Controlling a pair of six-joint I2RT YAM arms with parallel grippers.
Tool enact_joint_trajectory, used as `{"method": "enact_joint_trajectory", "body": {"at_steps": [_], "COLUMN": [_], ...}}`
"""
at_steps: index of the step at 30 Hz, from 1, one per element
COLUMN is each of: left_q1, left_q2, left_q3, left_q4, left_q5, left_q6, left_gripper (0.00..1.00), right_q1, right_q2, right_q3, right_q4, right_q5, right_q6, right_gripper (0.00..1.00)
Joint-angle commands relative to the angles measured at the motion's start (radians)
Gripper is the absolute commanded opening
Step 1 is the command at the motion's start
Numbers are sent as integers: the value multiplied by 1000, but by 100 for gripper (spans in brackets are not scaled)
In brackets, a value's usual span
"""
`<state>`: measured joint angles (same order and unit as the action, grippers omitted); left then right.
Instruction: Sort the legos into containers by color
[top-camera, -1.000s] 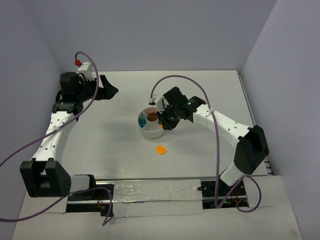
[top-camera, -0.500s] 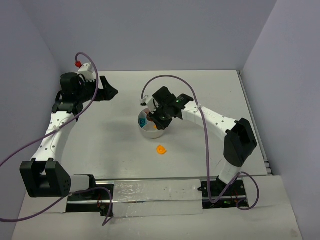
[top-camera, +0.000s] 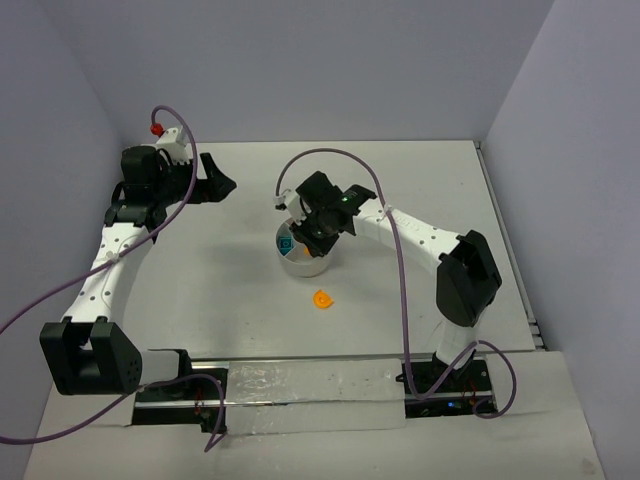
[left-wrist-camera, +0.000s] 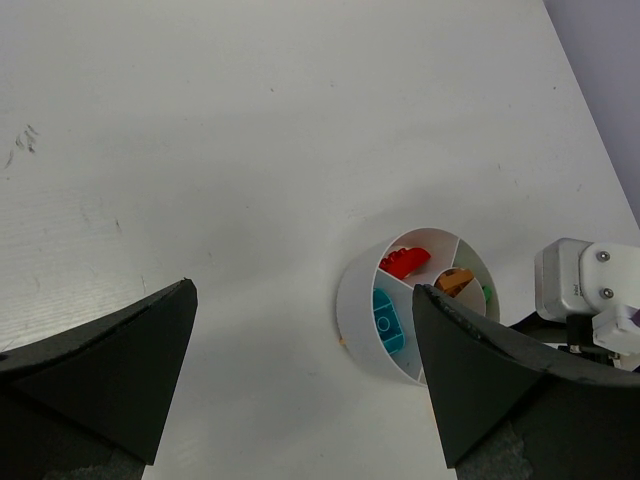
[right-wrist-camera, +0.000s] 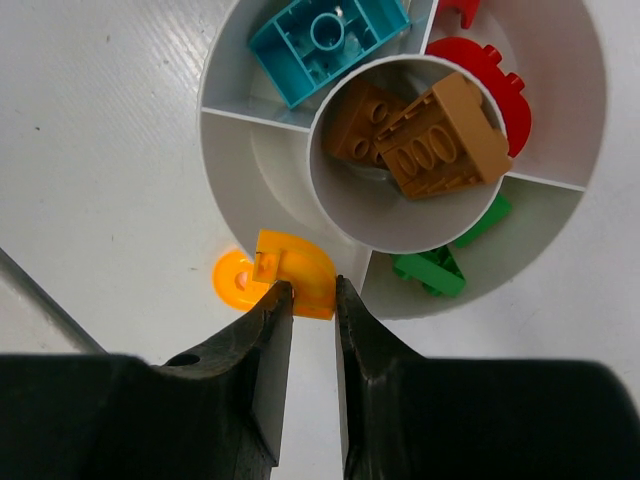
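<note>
Where brown legos (right-wrist-camera: 420, 140) fill its centre well, the white dish (left-wrist-camera: 352, 315) stands central on the worktop (top-camera: 420, 170), bare surface on every side, one orange lego (top-camera: 321, 299) loose nearby. Right hand (right-wrist-camera: 312, 295), nearly closed, pinches a yellow-orange lego (right-wrist-camera: 295, 262) over the rim; left hand (left-wrist-camera: 302, 290) gapes empty, well apart.
</note>
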<state>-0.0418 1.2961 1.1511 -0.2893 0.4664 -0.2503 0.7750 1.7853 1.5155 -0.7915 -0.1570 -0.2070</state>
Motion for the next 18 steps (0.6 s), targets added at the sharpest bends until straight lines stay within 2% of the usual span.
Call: {"method": "enact_joint_trajectory", "body": {"at_steps": [1, 8, 11, 16, 18], "left_q1": [6, 6, 6, 6, 6], "left_q2": [-27, -34, -37, -48, -56], "left_q3": [2, -2, -6, -13, -17], "left_q4": [-6, -11, -5, -4, -4], "left_q5": [-18, -14, -13, -15, -20], "left_q6": [13, 14, 0, -8, -7], "left_gripper": [99, 99, 99, 99, 99], "right_q1": [7, 7, 7, 6, 7], "right_q2": [19, 8, -9, -74, -120], "right_q3": [68, 57, 35, -9, -79], "right_q4": [-10, -21, -14, 17, 41], "right_q5": [17, 5, 4, -9, -23], "right_q6": [9, 0, -3, -5, -5], "right_gripper": [27, 36, 45, 45, 45]}}
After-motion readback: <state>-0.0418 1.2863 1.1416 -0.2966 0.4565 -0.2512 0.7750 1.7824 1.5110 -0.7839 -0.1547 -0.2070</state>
